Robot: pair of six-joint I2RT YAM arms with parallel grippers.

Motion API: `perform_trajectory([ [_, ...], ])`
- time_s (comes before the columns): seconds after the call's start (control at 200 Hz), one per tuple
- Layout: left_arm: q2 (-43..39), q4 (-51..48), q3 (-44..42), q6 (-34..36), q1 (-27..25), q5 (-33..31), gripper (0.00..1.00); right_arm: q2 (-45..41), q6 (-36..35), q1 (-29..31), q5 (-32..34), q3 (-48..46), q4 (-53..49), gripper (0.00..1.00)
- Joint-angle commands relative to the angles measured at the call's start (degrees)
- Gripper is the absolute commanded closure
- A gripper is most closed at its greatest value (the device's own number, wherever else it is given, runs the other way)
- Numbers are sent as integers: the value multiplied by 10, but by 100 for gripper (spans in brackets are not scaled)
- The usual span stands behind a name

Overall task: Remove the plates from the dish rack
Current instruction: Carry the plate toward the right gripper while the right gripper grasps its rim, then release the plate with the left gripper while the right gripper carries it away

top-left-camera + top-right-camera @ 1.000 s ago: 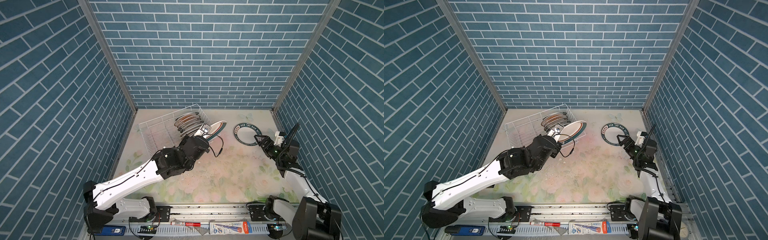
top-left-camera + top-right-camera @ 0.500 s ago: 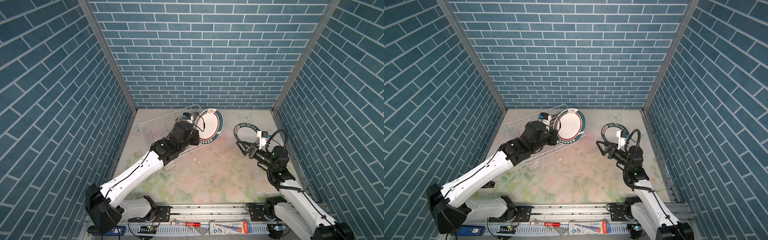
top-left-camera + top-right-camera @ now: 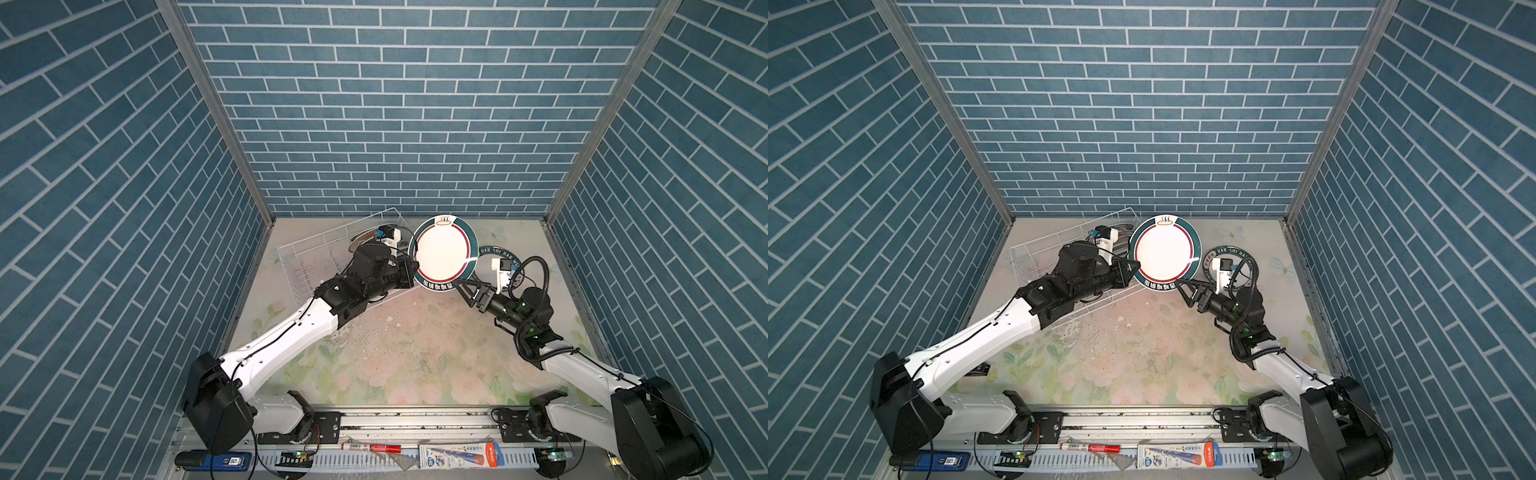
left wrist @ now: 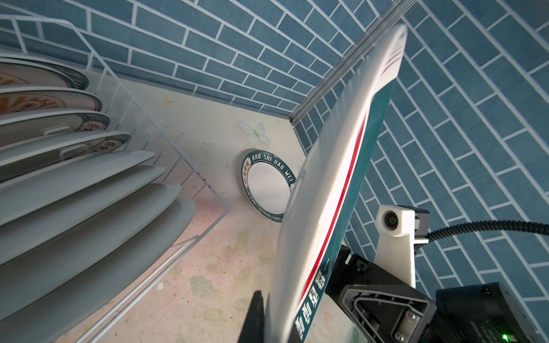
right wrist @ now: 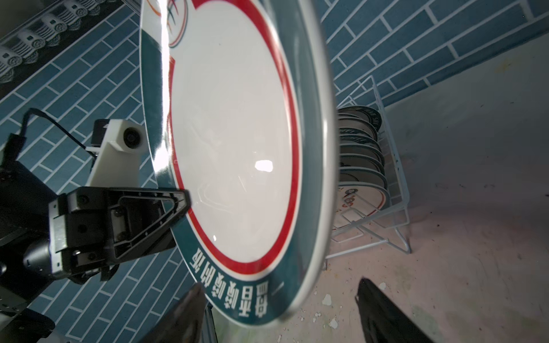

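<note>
Left gripper (image 3: 410, 268) clamps an upright green-rimmed plate (image 3: 442, 253) by its edge; right gripper (image 3: 462, 291), jaws apart, straddles its lower rim; best to close squarely there before the left releases.

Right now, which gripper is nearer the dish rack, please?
Left. The left gripper, shut on the raised plate, sits beside the dish rack; the right gripper is open at that plate's far lower edge.

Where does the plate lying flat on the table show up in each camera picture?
Top view: flat plate right of centre, partly behind the right arm's camera.
Top view: same, nearer the middle.
Left wrist: mid-picture.
Right wrist: not in it.
Landmark, in all four: the raised red-ringed plate.
</note>
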Motion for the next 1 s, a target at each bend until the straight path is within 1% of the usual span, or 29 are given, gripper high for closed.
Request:
perform_trajectory([
  [0.0,6,80,-14,-35,4,40,100,2,15,3,14,9,51,26],
  [0.055,10,83,-15,-41,4,48,100,6,18,3,16,13,59,31],
  [0.12,13,89,-17,-46,4,57,100,14,23,3,15,20,71,42],
  [0.265,20,112,-28,-64,4,77,100,33,31,3,7,28,95,53],
  [0.36,25,157,-45,-94,7,97,100,38,36,3,7,23,119,64],
  [0.445,34,169,-45,-102,7,112,100,31,35,3,9,21,126,69],
  [0.68,25,156,-51,-99,7,102,99,8,18,2,26,23,109,82],
  [0.76,20,149,-53,-101,7,97,97,-7,1,2,38,26,75,85],
  [0.915,18,140,-54,-95,7,97,92,-41,-23,2,49,32,19,98],
  [0.995,17,146,-56,-90,7,97,87,-60,-33,2,53,39,-19,100],
])
